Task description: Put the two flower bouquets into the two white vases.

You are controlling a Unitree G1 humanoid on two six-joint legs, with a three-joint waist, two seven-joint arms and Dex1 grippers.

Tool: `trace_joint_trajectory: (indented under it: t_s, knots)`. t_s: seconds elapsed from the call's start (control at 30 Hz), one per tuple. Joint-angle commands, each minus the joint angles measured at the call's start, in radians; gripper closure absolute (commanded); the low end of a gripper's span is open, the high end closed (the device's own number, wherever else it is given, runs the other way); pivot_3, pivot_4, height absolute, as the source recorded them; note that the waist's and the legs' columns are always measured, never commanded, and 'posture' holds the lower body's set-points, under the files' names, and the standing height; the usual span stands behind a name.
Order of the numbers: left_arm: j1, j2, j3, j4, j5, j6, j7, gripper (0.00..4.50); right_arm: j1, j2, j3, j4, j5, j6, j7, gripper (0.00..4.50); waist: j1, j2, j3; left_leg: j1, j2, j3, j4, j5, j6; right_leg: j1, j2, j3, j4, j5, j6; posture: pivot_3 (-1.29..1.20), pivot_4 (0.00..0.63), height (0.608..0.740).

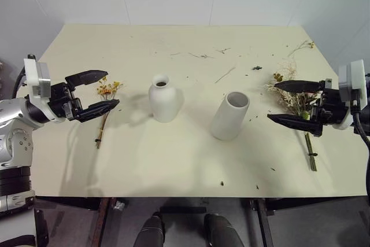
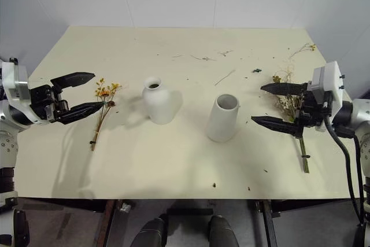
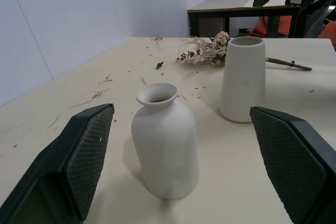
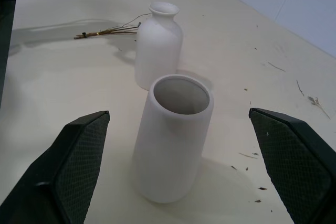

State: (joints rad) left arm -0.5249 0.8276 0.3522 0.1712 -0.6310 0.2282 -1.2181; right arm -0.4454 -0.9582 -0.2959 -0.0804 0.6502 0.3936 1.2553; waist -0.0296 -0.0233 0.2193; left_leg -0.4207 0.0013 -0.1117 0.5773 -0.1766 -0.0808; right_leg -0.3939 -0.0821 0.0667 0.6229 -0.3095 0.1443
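Note:
The small bouquet [image 1: 104, 111], a thin sprig with orange-yellow flowers, lies on the table at the left. My left gripper [image 1: 111, 89] hovers open and empty by its flower head. The squat white vase [image 1: 163, 99] stands upright left of centre, and the taller cylinder vase [image 1: 230, 115] stands to its right. The large dried bouquet [image 1: 291, 88] lies at the right, stems [image 1: 310, 151] toward the front edge. My right gripper [image 1: 272, 101] hangs open and empty over its near side, pointing at the cylinder vase [image 4: 173, 140]. The left wrist view looks across the squat vase [image 3: 165, 145].
Loose twigs [image 1: 225, 74] and crumbs are scattered over the far half of the cream table [image 1: 173, 160]. One dried twig [image 1: 303, 44] lies near the far right corner. White walls close the back and sides. Another table [image 3: 236, 9] stands beyond the right edge.

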Motion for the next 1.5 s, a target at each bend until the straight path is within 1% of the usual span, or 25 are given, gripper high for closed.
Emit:
trace_joint_trajectory:
  t_s: [0.03,0.1,0.2,0.27,0.33,0.43,0.6,0.7,0.8,0.93,1.13,1.17,1.23,1.27,1.3,1.47,1.5]
  knots:
    - [-0.011,0.008,0.011,-0.016,-0.005,-0.007,-0.003,0.07,0.0,0.0,-0.026,0.007,-0.014,-0.039,-0.002,0.0,0.0,0.0,0.0,0.0,0.0,0.0,0.0,0.0,0.0,0.0,0.0,0.0,0.0,0.0,0.0,0.0,0.15,0.74]
    - [-0.017,-0.006,0.01,-0.025,-0.015,-0.001,0.008,0.07,-0.021,-0.014,-0.015,0.077,-0.059,-0.033,-0.043,0.0,0.001,0.0,0.0,0.0,0.0,0.0,0.0,0.0,0.0,0.0,0.0,0.0,0.0,0.0,0.0,0.0,0.15,0.74]
    - [-0.017,-0.014,-0.007,-0.068,-0.038,0.03,-0.006,0.07,-0.076,-0.106,0.037,0.215,-0.179,0.11,-0.17,0.0,0.001,0.0,0.0,0.0,0.0,0.0,0.001,0.0,0.0,0.0,0.0,0.0,0.0,0.0,0.0,0.0,0.15,0.74]
    - [-0.025,-0.015,-0.023,-0.099,-0.051,0.055,-0.017,0.07,-0.126,-0.142,0.052,0.272,-0.198,0.226,-0.227,0.0,0.003,0.0,0.0,0.0,-0.001,0.0,0.002,0.0,0.0,0.0,0.0,0.0,0.0,-0.001,-0.002,0.0,0.15,0.74]
    - [-0.038,-0.026,-0.033,-0.131,-0.066,0.079,-0.011,0.07,-0.164,-0.171,0.081,0.295,-0.2,0.341,-0.236,0.0,0.002,0.0,0.0,-0.001,-0.001,0.0,0.001,0.0,0.0,0.0,-0.001,0.0,0.0,-0.003,-0.006,0.0,0.15,0.74]
    - [-0.042,-0.042,-0.048,-0.183,-0.083,0.102,-0.005,0.07,-0.203,-0.21,0.158,0.35,-0.251,0.455,-0.242,0.0,0.0,0.0,0.0,0.0,0.0,0.0,0.0,0.0,0.0,-0.001,0.0,0.0,0.0,-0.002,-0.003,0.0,0.15,0.74]
    - [-0.035,-0.059,-0.061,-0.231,-0.09,0.112,0.0,0.07,-0.316,-0.195,0.262,0.491,-0.318,0.636,-0.287,0.0,-0.005,0.001,0.001,0.0,0.0,0.001,0.0,-0.001,0.0,-0.002,0.0,0.001,0.0,-0.001,-0.002,0.0,0.15,0.74]
    - [-0.026,-0.067,-0.057,-0.254,-0.094,0.113,0.006,0.07,-0.381,-0.16,0.329,0.596,-0.368,0.67,-0.302,0.0,-0.006,0.001,0.001,0.0,0.0,0.002,0.0,-0.001,0.0,-0.002,0.0,0.001,0.0,-0.001,-0.002,0.0,0.15,0.74]
    - [-0.019,-0.073,-0.056,-0.27,-0.101,0.118,0.016,0.07,-0.418,-0.134,0.378,0.688,-0.409,0.649,-0.283,0.0,-0.005,0.001,0.001,-0.001,0.0,0.002,0.0,-0.001,0.0,-0.002,0.0,0.002,0.0,0.0,-0.001,0.0,0.15,0.74]
    - [-0.004,-0.083,-0.056,-0.283,-0.1,0.115,0.029,0.07,-0.474,-0.076,0.4,0.828,-0.443,0.643,-0.279,0.0,-0.004,0.001,0.001,-0.001,0.0,0.002,0.0,-0.001,0.0,-0.002,0.0,0.002,0.0,0.0,0.0,0.0,0.15,0.74]
    - [0.03,-0.063,-0.027,-0.306,-0.113,0.129,0.044,0.07,-0.501,-0.013,0.445,0.931,-0.511,0.564,-0.252,0.0,-0.009,0.0,0.0,-0.001,0.0,0.002,0.001,-0.001,0.0,-0.001,0.0,0.002,0.0,0.0,0.0,0.0,0.15,0.74]
    - [0.032,-0.059,-0.022,-0.307,-0.114,0.131,0.046,0.0,-0.515,-0.003,0.441,0.957,-0.52,0.548,-0.258,0.39,-0.012,0.0,0.0,0.0,0.0,0.002,0.002,-0.001,0.0,-0.001,0.001,0.002,0.0,0.0,0.001,0.0,0.15,0.74]
    - [0.038,-0.05,-0.012,-0.314,-0.115,0.133,0.047,0.0,-0.546,0.017,0.422,1.014,-0.535,0.516,-0.283,0.9,-0.017,0.0,0.0,0.0,0.0,0.002,0.003,-0.001,0.0,0.0,0.001,0.002,0.0,0.001,0.001,0.0,0.15,0.74]
    - [0.039,-0.048,-0.01,-0.315,-0.116,0.135,0.046,0.0,-0.558,0.021,0.418,1.035,-0.543,0.502,-0.288,1.34,-0.02,0.0,0.0,0.0,0.0,0.002,0.004,-0.001,0.0,0.0,0.001,0.002,0.0,0.001,0.001,0.0,0.15,0.74]
    - [0.04,-0.045,-0.008,-0.315,-0.116,0.135,0.044,0.0,-0.57,0.025,0.411,1.051,-0.544,0.493,-0.289,1.61,-0.024,0.0,0.0,0.0,0.0,0.002,0.004,-0.001,0.0,0.001,0.001,0.002,0.0,0.001,0.001,0.0,0.15,0.74]
    - [0.027,-0.046,-0.014,-0.297,-0.106,0.126,0.036,0.0,-0.613,0.03,0.37,1.086,-0.549,0.461,-0.295,3.4,-0.029,0.0,0.0,0.001,0.0,0.002,0.004,-0.001,0.0,0.0,0.001,0.003,0.001,0.001,0.001,0.0,0.15,0.74]
    - [0.018,-0.049,-0.021,-0.289,-0.106,0.125,0.031,0.0,-0.612,0.025,0.344,1.083,-0.538,0.452,-0.307,3.75,-0.029,0.0,0.0,0.001,0.0,0.002,0.003,-0.001,0.0,0.0,0.001,0.003,0.002,0.001,0.001,0.0,0.15,0.74]
